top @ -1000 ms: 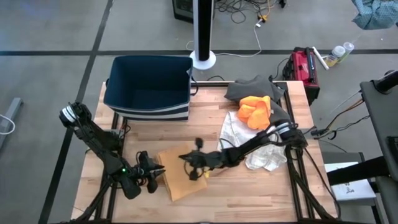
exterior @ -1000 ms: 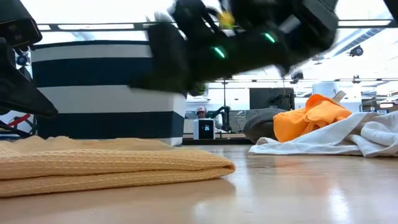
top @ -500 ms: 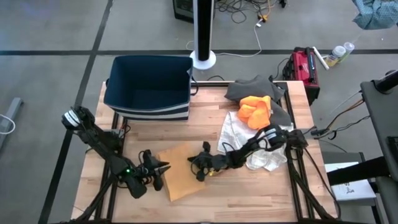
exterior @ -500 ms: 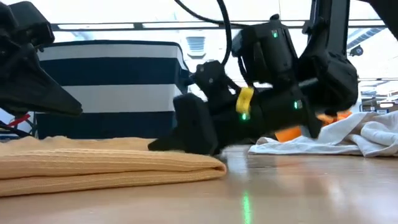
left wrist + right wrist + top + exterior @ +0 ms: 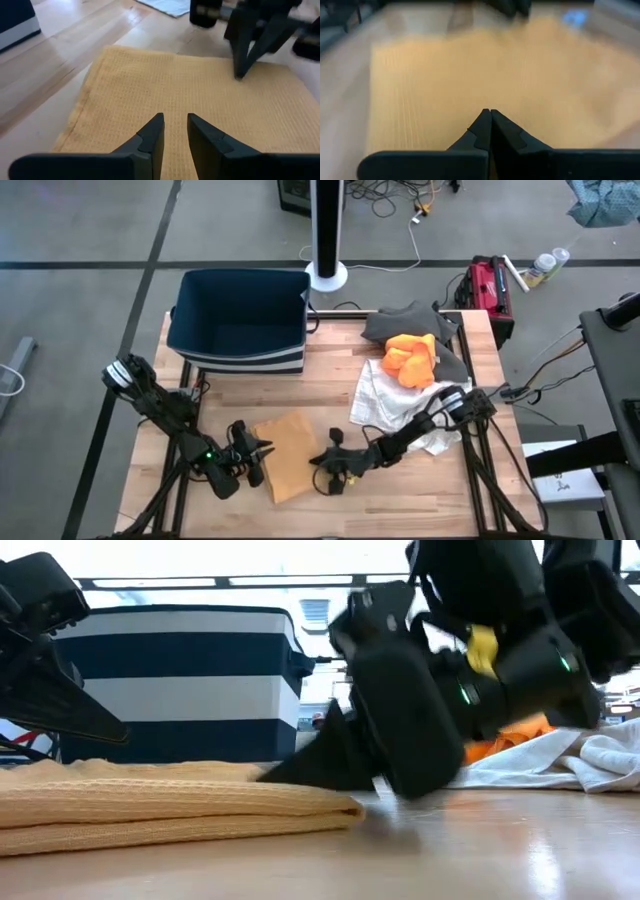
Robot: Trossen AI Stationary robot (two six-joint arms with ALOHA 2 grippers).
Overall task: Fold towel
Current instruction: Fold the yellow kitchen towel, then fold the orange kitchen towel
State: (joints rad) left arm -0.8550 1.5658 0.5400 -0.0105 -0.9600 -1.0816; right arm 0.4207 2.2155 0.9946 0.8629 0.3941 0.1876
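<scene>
The folded yellow towel point(image 5: 288, 453) lies flat on the desk point(image 5: 330, 370), in front of the striped bin point(image 5: 240, 320) and near the desk's front edge; in the low view its doubled layers point(image 5: 170, 810) show as a thick stack with a rounded fold at the end nearest the right hand. The left hand point(image 5: 255, 455) sits low at the towel's left edge, its fingers point(image 5: 152, 137) a little apart with a narrow gap between them, hovering over the cloth and pinching nothing that can be seen. The right hand point(image 5: 328, 467) is at the towel's right edge, its fingers point(image 5: 490, 127) pressed together and holding nothing, tips pointed mostly sideways, to the left, over the fold; the low view shows it point(image 5: 330, 765) close above the towel's end. Behind the right arm, to the right of the bin, lies a heap of other cloths: a white one point(image 5: 395, 405), an orange one point(image 5: 410, 358) and a grey one point(image 5: 405, 322) at the back of the desk.
</scene>
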